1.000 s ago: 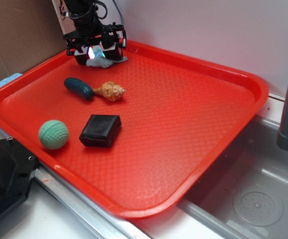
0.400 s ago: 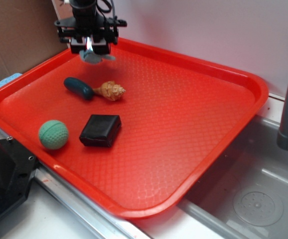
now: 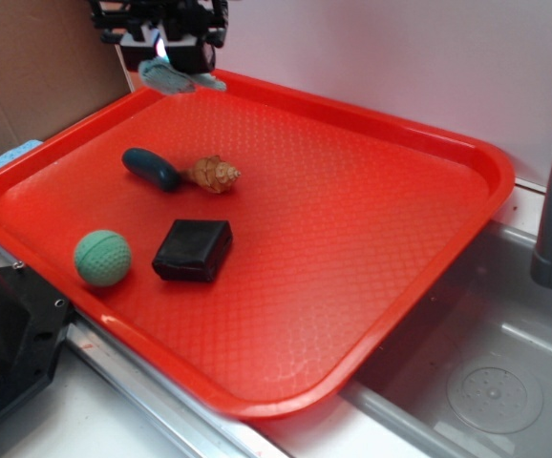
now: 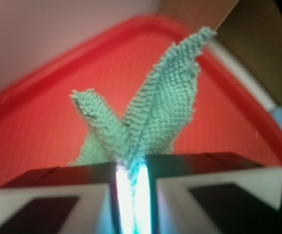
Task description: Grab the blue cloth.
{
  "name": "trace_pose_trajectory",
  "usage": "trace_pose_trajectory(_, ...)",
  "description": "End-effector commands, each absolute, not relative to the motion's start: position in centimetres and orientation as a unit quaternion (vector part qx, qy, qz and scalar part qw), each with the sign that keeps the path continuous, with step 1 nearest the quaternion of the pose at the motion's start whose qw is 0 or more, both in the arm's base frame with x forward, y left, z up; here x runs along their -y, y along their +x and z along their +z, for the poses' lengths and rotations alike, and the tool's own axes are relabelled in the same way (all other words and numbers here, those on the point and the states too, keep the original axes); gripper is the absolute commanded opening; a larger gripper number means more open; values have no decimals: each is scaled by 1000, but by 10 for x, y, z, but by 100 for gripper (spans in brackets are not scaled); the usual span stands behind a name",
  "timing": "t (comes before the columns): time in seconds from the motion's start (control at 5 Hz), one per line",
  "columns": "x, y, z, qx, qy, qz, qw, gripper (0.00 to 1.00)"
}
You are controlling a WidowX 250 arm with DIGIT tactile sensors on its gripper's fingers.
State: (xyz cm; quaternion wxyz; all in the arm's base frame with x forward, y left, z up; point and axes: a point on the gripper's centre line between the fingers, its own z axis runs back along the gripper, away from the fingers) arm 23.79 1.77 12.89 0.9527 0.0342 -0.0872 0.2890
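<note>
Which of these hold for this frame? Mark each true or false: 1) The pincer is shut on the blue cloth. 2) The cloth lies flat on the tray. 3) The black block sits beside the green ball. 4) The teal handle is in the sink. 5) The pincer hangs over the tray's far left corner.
1) True. The pincer grips the blue cloth between closed fingers.
2) False. The cloth hangs from the pincer, above the red tray.
3) True. The black block sits just right of the green ball, apart from it.
4) False. The teal handle lies on the tray, next to a tan shell-like piece.
5) True.
</note>
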Motion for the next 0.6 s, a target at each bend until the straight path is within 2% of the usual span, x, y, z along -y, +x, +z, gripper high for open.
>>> trace_pose_trajectory(0.0, 14, 213, 189, 16, -36, 190, 981, 0)
trace_pose_trajectory(0.2, 21, 200, 197, 34, -28, 166, 985, 0)
trace_pose_trajectory(0.4, 19, 201, 196, 38, -19, 168, 985, 0)
